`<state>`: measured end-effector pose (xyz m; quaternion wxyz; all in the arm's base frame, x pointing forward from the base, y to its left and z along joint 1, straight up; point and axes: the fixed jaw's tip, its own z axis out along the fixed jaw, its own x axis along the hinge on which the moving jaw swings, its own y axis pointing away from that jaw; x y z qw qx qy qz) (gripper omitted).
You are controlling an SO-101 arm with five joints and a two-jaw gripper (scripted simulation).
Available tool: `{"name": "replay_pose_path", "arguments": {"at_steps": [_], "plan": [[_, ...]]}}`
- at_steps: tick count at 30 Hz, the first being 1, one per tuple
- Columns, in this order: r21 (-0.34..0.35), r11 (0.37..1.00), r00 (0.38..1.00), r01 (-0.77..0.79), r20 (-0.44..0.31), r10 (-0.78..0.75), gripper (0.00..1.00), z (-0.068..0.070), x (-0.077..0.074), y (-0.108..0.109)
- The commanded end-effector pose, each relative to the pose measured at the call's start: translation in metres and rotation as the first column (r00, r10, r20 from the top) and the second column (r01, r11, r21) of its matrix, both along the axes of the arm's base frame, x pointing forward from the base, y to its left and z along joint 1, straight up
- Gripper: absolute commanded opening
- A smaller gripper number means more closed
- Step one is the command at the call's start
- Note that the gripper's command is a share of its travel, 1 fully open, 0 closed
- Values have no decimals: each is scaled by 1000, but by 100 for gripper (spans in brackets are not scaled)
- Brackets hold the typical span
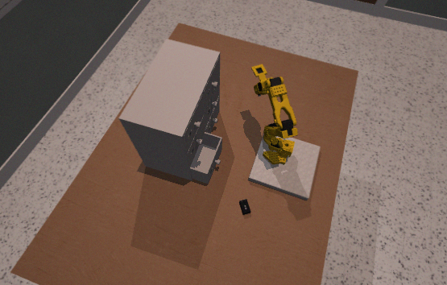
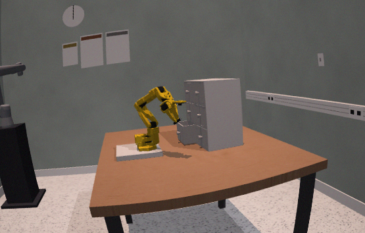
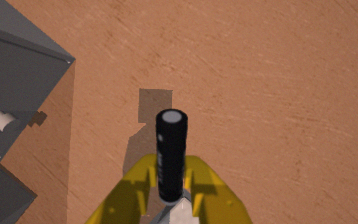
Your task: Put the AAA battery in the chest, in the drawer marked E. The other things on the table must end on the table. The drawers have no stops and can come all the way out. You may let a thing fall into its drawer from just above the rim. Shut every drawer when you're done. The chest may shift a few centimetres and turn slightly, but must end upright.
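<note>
My gripper (image 3: 171,167) (image 2: 177,120) is shut on the AAA battery (image 3: 171,137), a black cylinder with a grey end, which points away from the fingers in the wrist view. The gripper is above the table, in front of the chest (image 1: 171,88) (image 2: 224,115) and away from the open drawer. The grey chest stands upright with two columns of three drawers. The bottom drawer (image 1: 215,166) (image 2: 189,134) in the column farther from the exterior camera is pulled out, and its visible interior looks empty. The other drawers look shut. The drawer letters cannot be read.
A small black block (image 1: 245,207) with pale dots lies on the brown table (image 1: 276,241) (image 2: 206,174), beyond the arm's white base board (image 1: 306,165) (image 2: 125,153). Chest knobs project toward the arm. Grey chest parts show at the wrist view's left edge.
</note>
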<state>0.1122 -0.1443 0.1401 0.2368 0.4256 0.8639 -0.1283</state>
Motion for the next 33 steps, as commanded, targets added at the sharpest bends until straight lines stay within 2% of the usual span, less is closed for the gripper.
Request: {"name": "replay_pose_path", "arguments": {"at_steps": [1,11,14,16,23,31,33], "plan": [[18,996,996,-83,-12,83,0,-4,10,12],[18,941,941,-338,-12,338,0,-4,40,48],[18,912,912,-411,-12,411,0,-4,47,60],[18,912,912,-411,-12,411,0,-4,47,60],[18,821,821,-570,-12,570,0,-4,59,91],[18,685,685,-728,-12,729,0,-4,67,128],[18,685,685,-728,-12,729,0,-4,67,128]]}}
